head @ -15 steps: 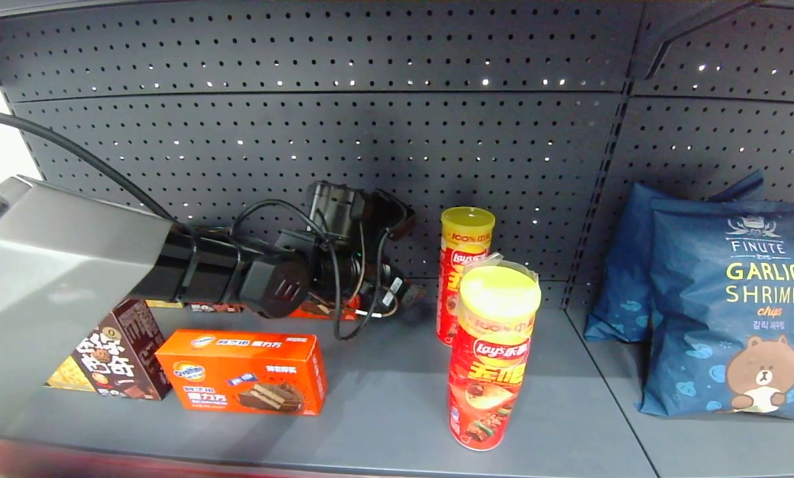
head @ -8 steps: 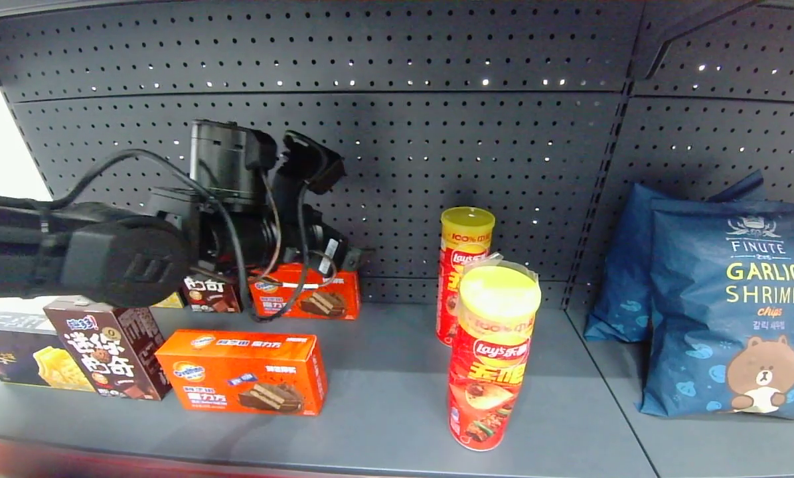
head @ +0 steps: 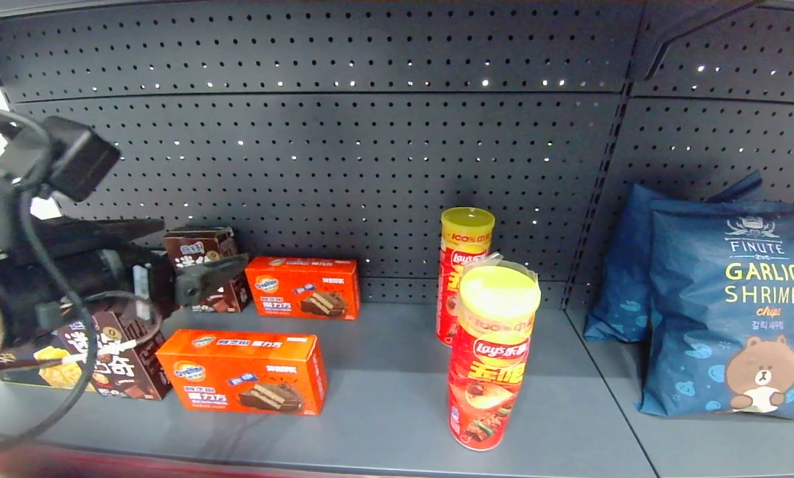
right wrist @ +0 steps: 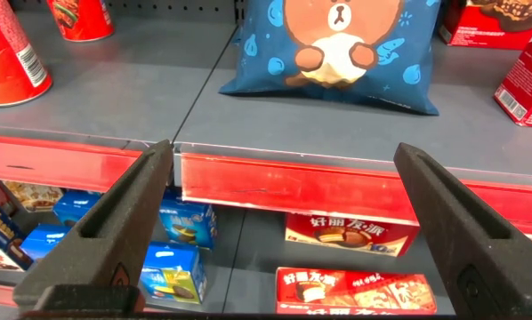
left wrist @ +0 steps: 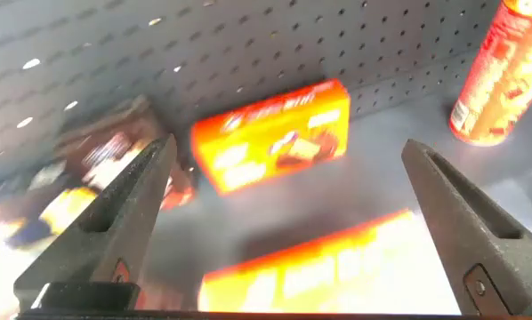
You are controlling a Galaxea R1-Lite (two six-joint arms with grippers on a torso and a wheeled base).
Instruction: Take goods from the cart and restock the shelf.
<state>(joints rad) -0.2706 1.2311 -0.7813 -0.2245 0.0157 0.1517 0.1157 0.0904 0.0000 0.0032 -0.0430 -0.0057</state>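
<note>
An orange cake box (head: 303,287) stands at the back of the grey shelf (head: 384,392) against the pegboard, also in the left wrist view (left wrist: 275,133). A second orange cake box (head: 241,372) lies nearer the front edge (left wrist: 337,267). My left gripper (head: 201,255) hovers at the shelf's left end, above the brown boxes and left of the back orange box, open and holding nothing (left wrist: 288,151). My right gripper (right wrist: 284,153) is open and empty, in front of the shelf's red price strip (right wrist: 284,187), below the blue bear bag (right wrist: 337,44).
Two red chip cans (head: 496,352) stand mid-shelf. Blue shrimp chip bags (head: 729,312) lean at the right. Brown snack boxes (head: 115,352) sit at the left end, one more at the back (head: 204,249). A lower shelf holds several boxes (right wrist: 355,236).
My left arm has pulled back from the rear of the shelf, up and then far to the left. The back orange box, which it covered before, now stands free.
</note>
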